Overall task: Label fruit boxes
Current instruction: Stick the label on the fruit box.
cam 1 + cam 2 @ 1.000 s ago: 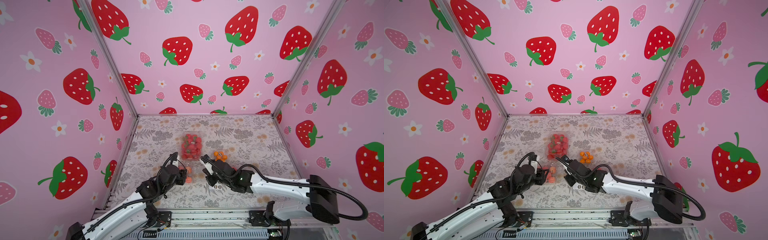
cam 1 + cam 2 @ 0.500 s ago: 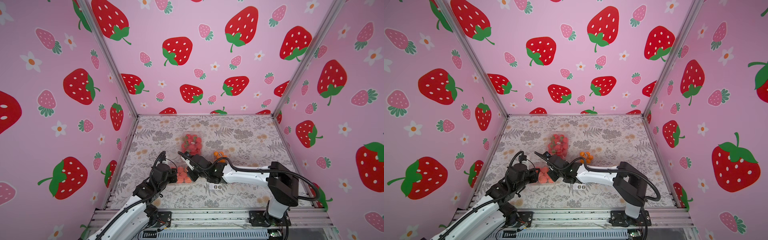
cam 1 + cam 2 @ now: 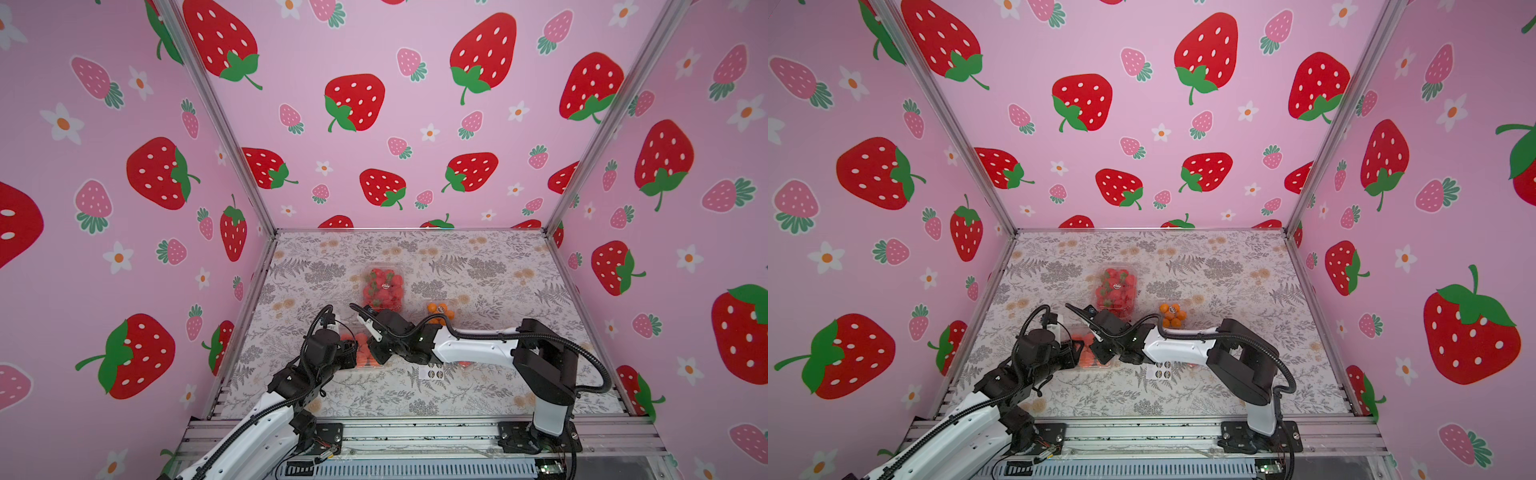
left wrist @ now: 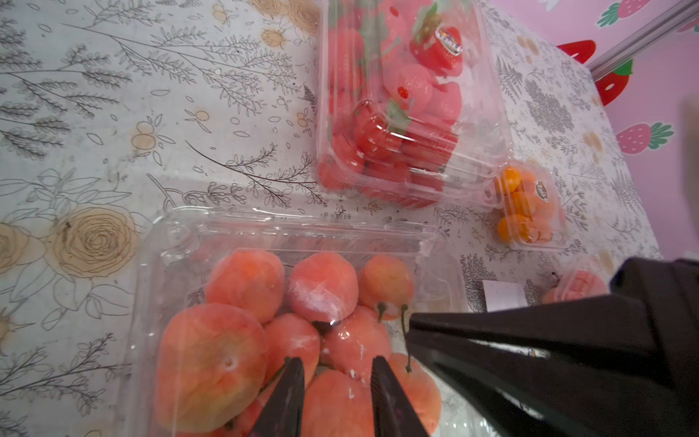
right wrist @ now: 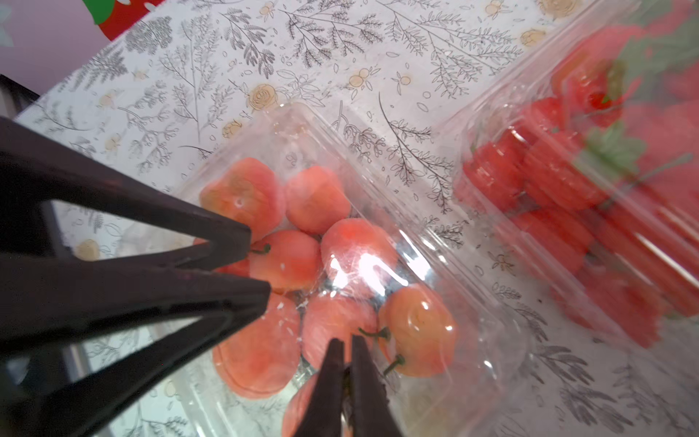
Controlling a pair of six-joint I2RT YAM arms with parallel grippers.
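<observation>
Clear plastic, the lid of the large peach box point(image 4: 264, 302), is where both tools meet, so the step in hand looks like sticking a label onto it. The strawberry box point(image 4: 408, 113) beyond the peach box and the orange box point(image 4: 529, 212) off past its corner each carry a small round label. On the peach box I see none.

The left gripper point(image 4: 336, 359) hovers over the peaches, its jaws a narrow gap apart with nothing between them. The right gripper point(image 5: 347, 340) hangs over the same lid with its jaws almost together. Whether a sticker sits in that slit I cannot tell.

The next move probably calls for pressing a label flat on the lid while the other tool steadies the box, which looks light and may slide.

In both top views the arms hide most of the peach box, yet they show the sticker sheet point(image 3: 432, 372) near it, by the right arm. Only the wrist views show the lid closely.
</observation>
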